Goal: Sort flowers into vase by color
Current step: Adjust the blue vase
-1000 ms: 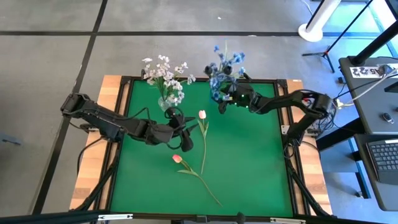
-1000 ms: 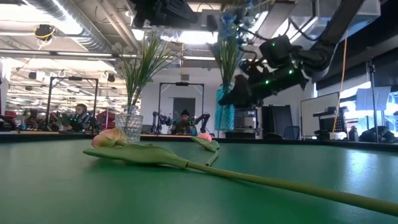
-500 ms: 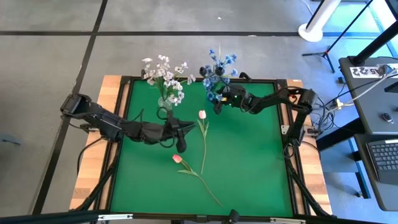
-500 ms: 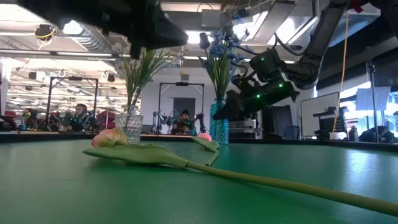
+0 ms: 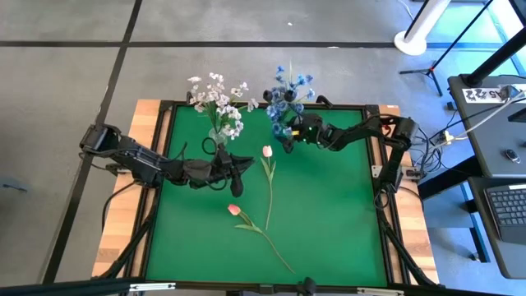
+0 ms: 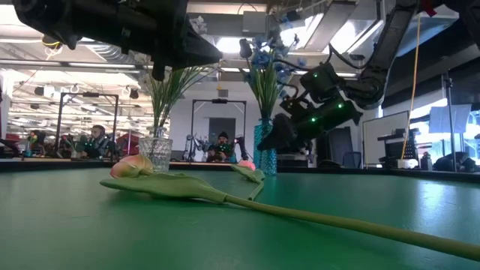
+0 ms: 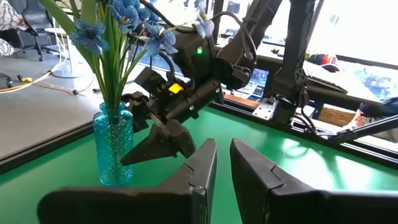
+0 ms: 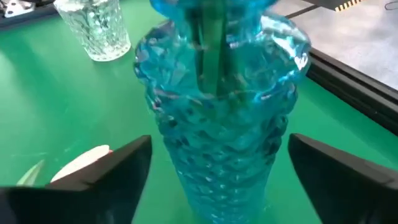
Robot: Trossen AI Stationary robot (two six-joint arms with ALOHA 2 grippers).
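Green table [image 5: 329, 214] seen from above. The blue vase [image 8: 224, 118] with blue flowers [image 5: 289, 89] stands at 12 o'clock; the clear glass vase [image 6: 156, 150] with white flowers [image 5: 219, 100] stands just to its 9 o'clock side. Two tulips lie on the mat: one [image 5: 266, 153] near the centre, the other [image 5: 234, 210] towards 6 o'clock. The right gripper [image 8: 211, 163], fingers spread wide, flanks the blue vase without clasping it. The left gripper [image 5: 236, 171], at 9 o'clock of the central tulip, has its fingers nearly together and holds nothing. No legible writing or labels.
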